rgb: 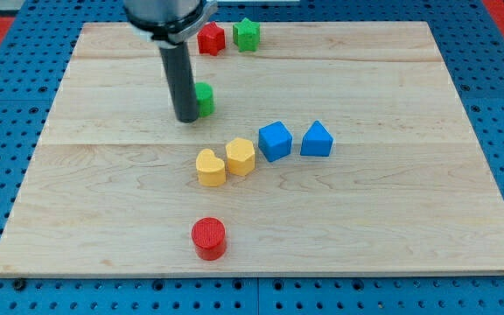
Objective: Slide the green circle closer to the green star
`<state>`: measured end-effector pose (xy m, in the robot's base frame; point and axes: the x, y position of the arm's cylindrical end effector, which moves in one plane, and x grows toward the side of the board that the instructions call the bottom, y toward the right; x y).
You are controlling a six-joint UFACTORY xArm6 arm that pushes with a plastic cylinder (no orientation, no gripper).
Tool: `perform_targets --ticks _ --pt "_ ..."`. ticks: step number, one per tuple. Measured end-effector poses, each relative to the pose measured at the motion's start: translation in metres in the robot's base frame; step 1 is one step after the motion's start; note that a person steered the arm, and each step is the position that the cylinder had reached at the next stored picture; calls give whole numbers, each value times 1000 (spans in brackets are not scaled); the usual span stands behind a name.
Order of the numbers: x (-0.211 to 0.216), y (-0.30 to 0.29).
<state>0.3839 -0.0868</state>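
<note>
The green circle (205, 98) sits on the wooden board, partly hidden behind my rod. My tip (185, 118) rests on the board at the circle's left side, touching or nearly touching it. The green star (247, 34) stands near the view's top edge of the board, up and to the right of the circle. A red block (211, 38) sits directly to the star's left.
Two yellow blocks (211, 167) (241, 157) sit side by side mid-board. A blue cube (275, 141) and another blue block (317, 139) lie to their right. A red cylinder (208, 239) stands near the view's bottom. The board (409, 192) lies on a blue pegboard.
</note>
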Motion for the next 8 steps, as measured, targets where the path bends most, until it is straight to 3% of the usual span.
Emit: perform_targets --ticks 4,7,8 --pt "-114 46" --pt "-108 74" --pt "-82 70"
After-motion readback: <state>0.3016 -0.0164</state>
